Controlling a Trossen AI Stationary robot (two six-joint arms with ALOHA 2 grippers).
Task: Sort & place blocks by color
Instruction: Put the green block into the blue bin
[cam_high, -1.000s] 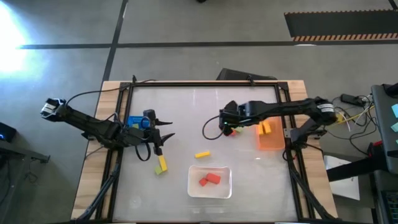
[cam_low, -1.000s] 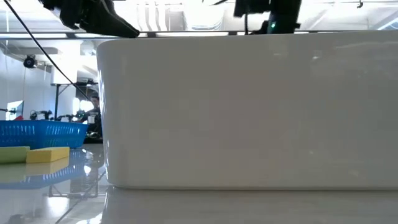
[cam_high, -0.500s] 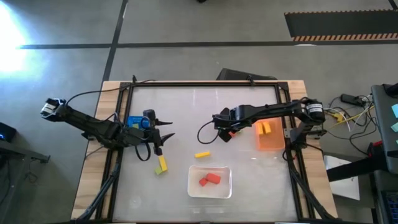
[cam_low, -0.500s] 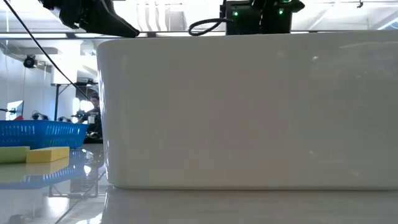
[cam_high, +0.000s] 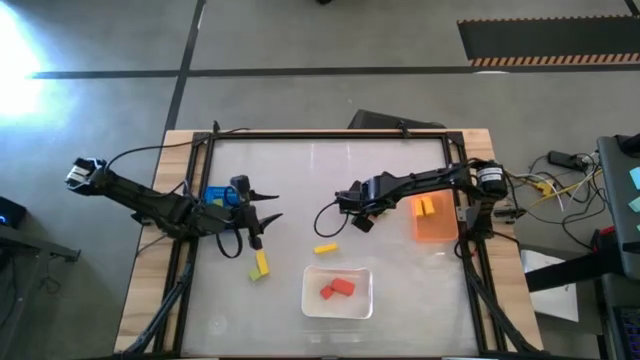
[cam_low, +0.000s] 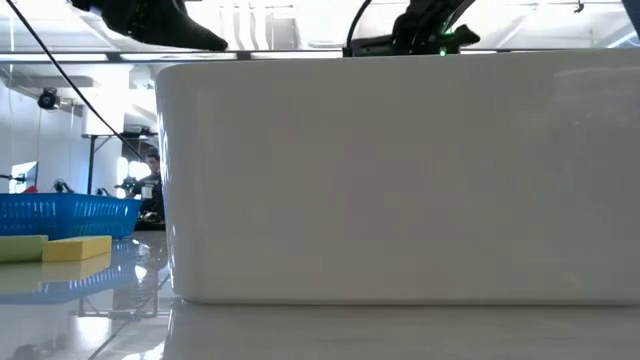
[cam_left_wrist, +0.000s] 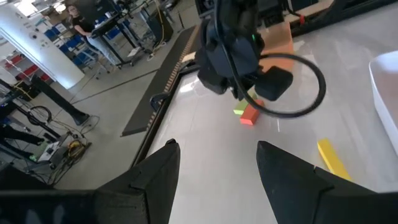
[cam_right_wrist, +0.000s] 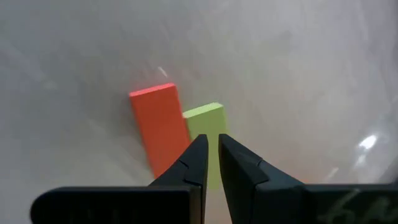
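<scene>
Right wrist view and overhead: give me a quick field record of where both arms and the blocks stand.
right gripper: jaws nearly shut, empty, above the light green block lying beside the red-orange block
left gripper: jaws open, empty, waiting at table left by the blue bin
white tray: two red blocks
orange bin: two yellow blocks
loose on table: yellow block; yellow and green pair

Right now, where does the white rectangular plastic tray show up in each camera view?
High view: white rectangular plastic tray, lower middle.
Low view: its wall fills the picture.
Left wrist view: a corner at the right edge.
Right wrist view: not in it.
Landmark: loose yellow brick nearby, high and left wrist views.
</scene>
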